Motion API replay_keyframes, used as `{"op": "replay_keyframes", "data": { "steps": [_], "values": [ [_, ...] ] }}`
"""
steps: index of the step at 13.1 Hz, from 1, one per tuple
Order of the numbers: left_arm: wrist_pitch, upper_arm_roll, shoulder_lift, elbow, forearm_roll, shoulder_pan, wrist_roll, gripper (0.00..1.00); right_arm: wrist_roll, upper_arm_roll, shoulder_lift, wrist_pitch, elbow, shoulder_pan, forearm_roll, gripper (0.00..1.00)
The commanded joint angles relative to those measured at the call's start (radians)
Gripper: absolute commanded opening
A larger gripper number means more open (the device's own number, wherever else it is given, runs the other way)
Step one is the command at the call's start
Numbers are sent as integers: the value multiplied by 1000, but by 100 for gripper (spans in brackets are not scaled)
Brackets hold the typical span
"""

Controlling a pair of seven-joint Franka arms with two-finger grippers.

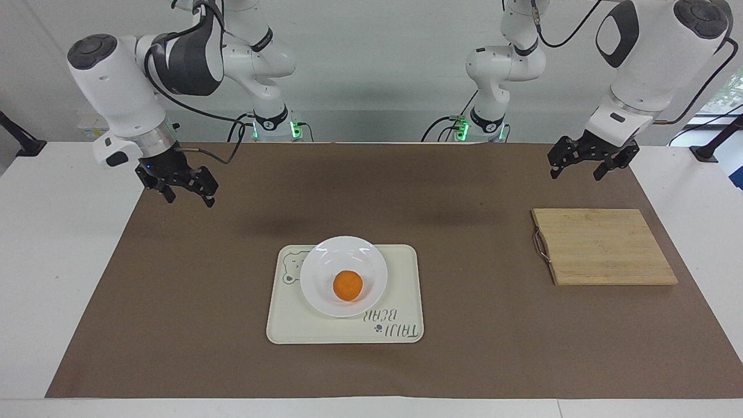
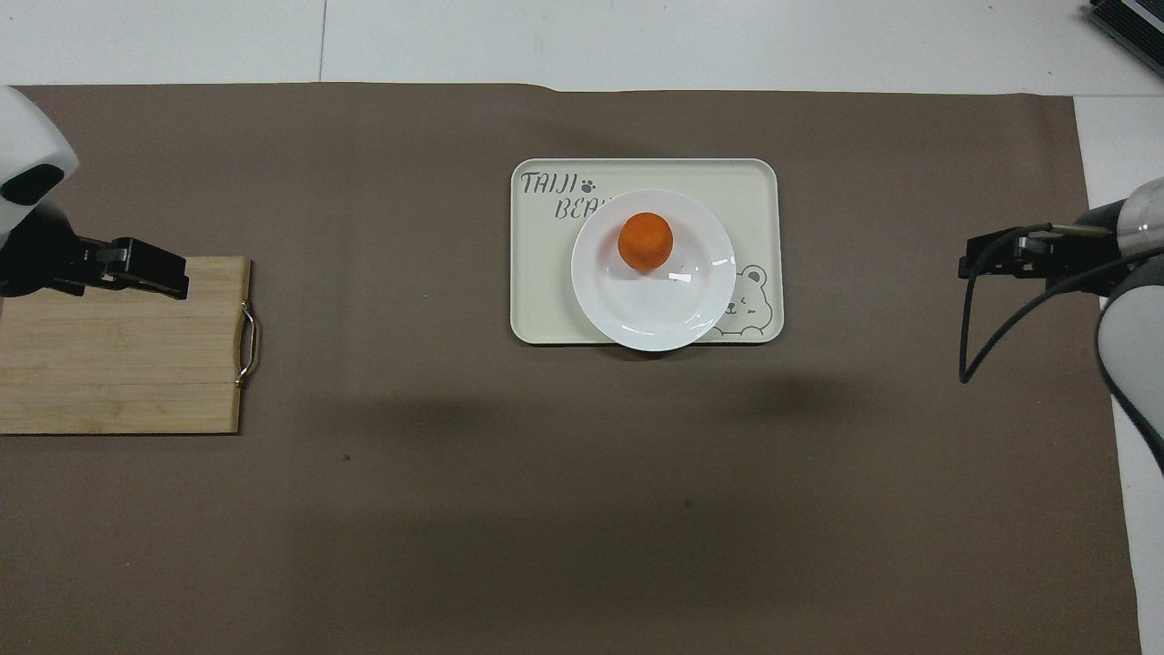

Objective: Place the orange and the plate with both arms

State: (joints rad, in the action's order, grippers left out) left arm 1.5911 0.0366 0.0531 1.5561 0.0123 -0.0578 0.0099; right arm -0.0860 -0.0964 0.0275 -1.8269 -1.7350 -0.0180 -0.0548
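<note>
Lighting: bright, even, from overhead. Shadows: soft, dark patches on the brown mat (image 1: 464, 348). Glare: small highlights on the plate (image 2: 653, 300) rim. Focus: sharp throughout.

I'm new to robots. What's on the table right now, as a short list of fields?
orange: on the plate
plate: on the tray, overhanging its robot-side edge
tray: mid-table on the brown mat
board: toward the left arm's end
left gripper: open, empty, raised by the board
right gripper: open, empty, raised over the mat's edge
</note>
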Motion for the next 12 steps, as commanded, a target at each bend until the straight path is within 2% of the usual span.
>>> {"op": "replay_keyframes", "data": {
  "steps": [1,5,10,12],
  "values": [
    [-7,5,-19,19,-8,9,5,100,52,3,-49,40,-9,19,24,100],
    [-7,5,-19,19,-8,9,5,100,81,1,-96,95,17,16,26,100],
    [-7,5,-19,19,-8,9,5,100,94,3,-103,260,162,16,35,100],
    [-7,5,-19,19,-8,9,5,100,114,14,-127,305,202,9,81,100]
  ]
}}
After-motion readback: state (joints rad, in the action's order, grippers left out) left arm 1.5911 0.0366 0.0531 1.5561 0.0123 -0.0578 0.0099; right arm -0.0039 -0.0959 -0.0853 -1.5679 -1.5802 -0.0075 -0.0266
